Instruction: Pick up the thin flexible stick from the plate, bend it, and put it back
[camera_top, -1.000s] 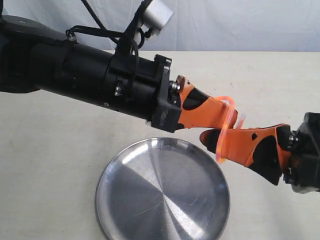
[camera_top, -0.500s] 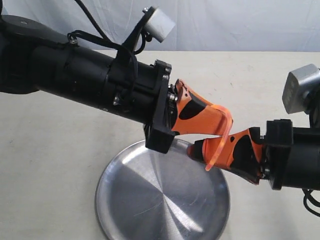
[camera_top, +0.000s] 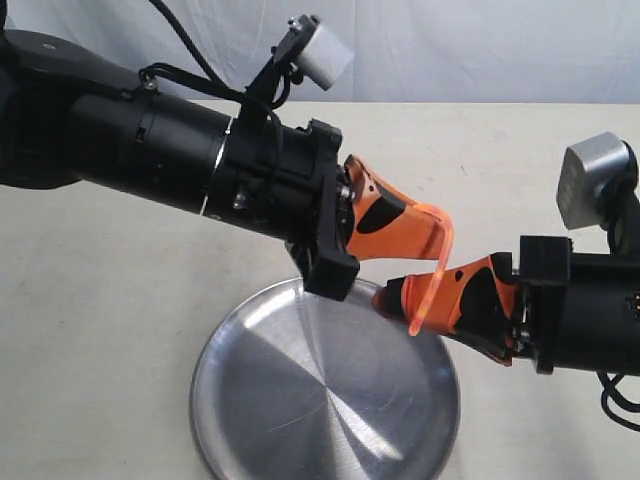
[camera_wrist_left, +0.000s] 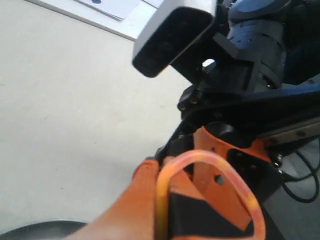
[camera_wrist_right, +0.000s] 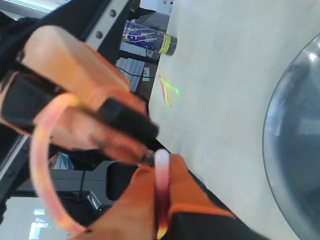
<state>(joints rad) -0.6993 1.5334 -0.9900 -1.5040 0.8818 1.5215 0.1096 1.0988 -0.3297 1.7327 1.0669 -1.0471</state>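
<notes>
The plate (camera_top: 262, 408) lies nearest, flat on the pale table (camera_top: 100, 330). Above its far right rim, clear of the metal, the two grippers meet almost tip to tip. The right gripper (camera_top: 392, 298) reaches in from the right, high over the table, its orange fingers closed on one end of the stick (camera_top: 440, 262). In the right wrist view that end runs straight between the fingers (camera_wrist_right: 187, 197), and a short pale tip sticks out past them. The left gripper (camera_top: 432, 235) comes in from the left and sits a little higher. It appears to be pinched on the other end, though the left wrist view is blurred there. Between the two grips the stick is bent into a tight arc, bulging away from the fingers, and it is held in the air touching neither plate nor table. In the left wrist view the loop (camera_wrist_left: 202, 157) curves over the left fingers (camera_wrist_left: 142, 200), with the right arm's grey camera (camera_wrist_left: 170, 35) beyond. A wrinkled white cloth (camera_top: 480, 50) hangs behind the table's far edge.
</notes>
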